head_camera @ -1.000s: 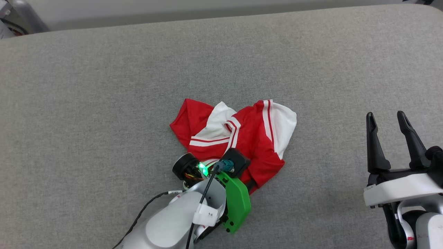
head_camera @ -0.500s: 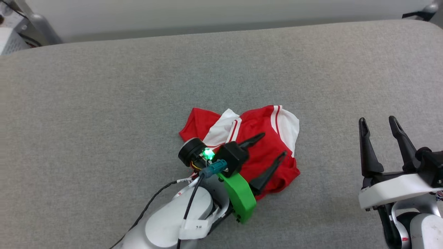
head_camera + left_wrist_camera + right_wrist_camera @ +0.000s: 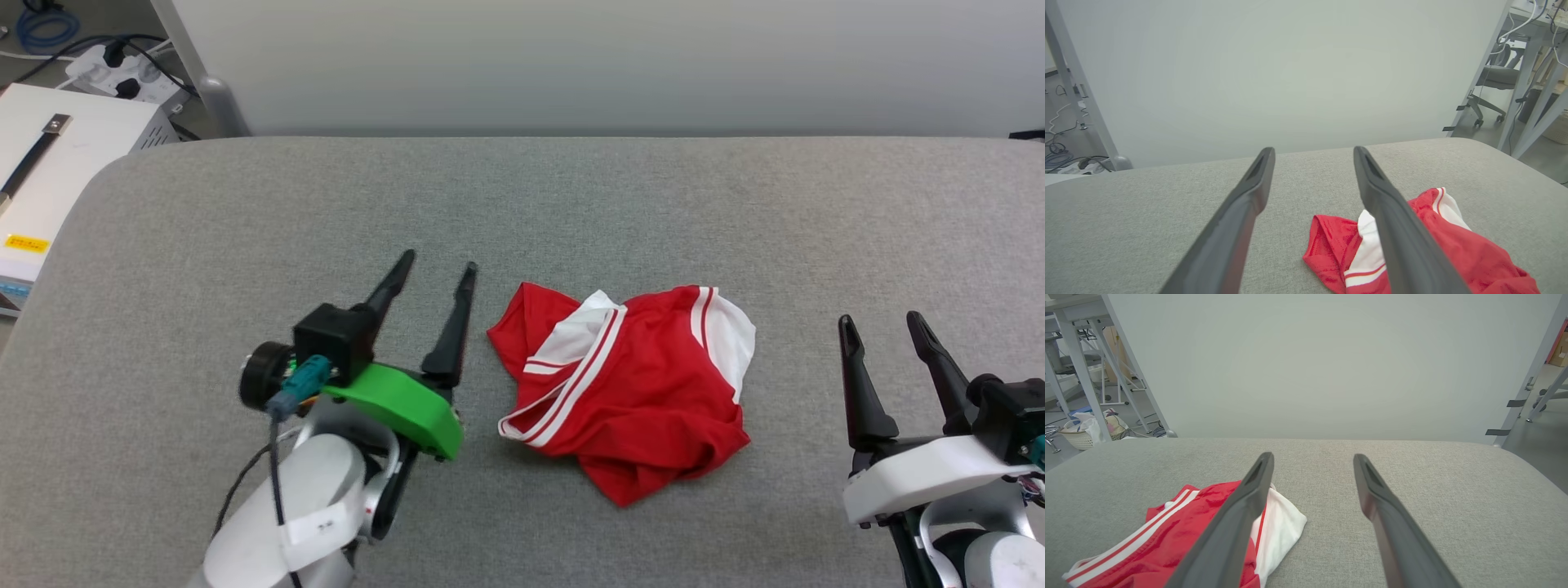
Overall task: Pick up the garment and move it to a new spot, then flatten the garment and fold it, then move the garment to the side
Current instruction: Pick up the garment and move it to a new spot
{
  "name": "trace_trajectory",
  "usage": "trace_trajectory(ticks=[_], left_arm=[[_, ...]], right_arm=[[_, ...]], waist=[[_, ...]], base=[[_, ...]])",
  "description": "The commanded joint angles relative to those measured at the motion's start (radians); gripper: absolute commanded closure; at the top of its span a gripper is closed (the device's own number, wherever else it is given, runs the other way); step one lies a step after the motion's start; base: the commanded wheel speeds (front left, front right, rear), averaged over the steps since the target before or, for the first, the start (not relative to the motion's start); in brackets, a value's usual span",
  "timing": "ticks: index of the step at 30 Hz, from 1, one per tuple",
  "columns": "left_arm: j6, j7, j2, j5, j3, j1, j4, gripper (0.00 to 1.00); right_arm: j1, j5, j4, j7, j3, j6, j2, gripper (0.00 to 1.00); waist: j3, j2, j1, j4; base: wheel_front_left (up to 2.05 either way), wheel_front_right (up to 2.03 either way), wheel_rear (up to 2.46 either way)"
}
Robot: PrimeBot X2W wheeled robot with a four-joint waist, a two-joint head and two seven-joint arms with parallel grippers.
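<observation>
The garment point(image 3: 637, 384) lies crumpled in a heap on the grey table point(image 3: 571, 204), red with white sleeves and striped trim; its lettering is hidden in the folds. My left gripper point(image 3: 438, 267) is open just left of the heap, holding nothing. In the left wrist view the garment point(image 3: 1470, 253) lies below and to the right of the left gripper point(image 3: 1312, 153), partly behind the right finger. My right gripper point(image 3: 880, 322) stands open to the right of the heap, apart from it. The right wrist view has the garment point(image 3: 1167, 539) at the lower left of the right gripper point(image 3: 1312, 457).
A white box point(image 3: 57, 163) with a power strip point(image 3: 122, 69) and cables sits off the table's far left corner. A pale wall panel point(image 3: 571, 65) stands behind the table. Metal frame legs point(image 3: 1527, 106) and an office chair point(image 3: 1490, 90) stand off to the right.
My left gripper opened, let go of the garment and drew back to its left. The head camera tilted up, showing more of the far edge. The right gripper stayed open.
</observation>
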Motion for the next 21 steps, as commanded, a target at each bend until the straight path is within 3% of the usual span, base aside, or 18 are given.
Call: trace_trajectory(ticks=[1,7,11,21], left_arm=[[0.016,-0.005,0.012,0.002,0.032,0.031,-0.018,0.0],[0.058,-0.006,0.036,0.034,0.197,0.164,-0.09,0.0],[0.068,-0.006,0.041,0.07,0.256,0.243,-0.119,0.0],[0.074,-0.006,0.046,0.124,0.254,0.323,-0.145,0.0]], right_arm=[[0.01,-0.006,-0.003,0.003,0.003,-0.001,-0.002,0.0],[0.036,-0.014,0.0,0.015,0.009,-0.001,-0.002,0.0],[0.051,-0.014,-0.001,0.019,0.01,-0.001,-0.002,0.0],[0.064,-0.018,-0.002,0.029,0.008,-0.001,-0.002,0.0]], waist=[[-0.012,0.0,0.0,0.011],[-0.034,0.0,0.0,0.02],[-0.045,0.0,0.0,0.02],[-0.057,0.0,0.0,0.016]], base=[[0.0,0.0,0.0],[0.0,0.0,0.0],[0.0,0.0,0.0],[0.0,0.0,0.0]])
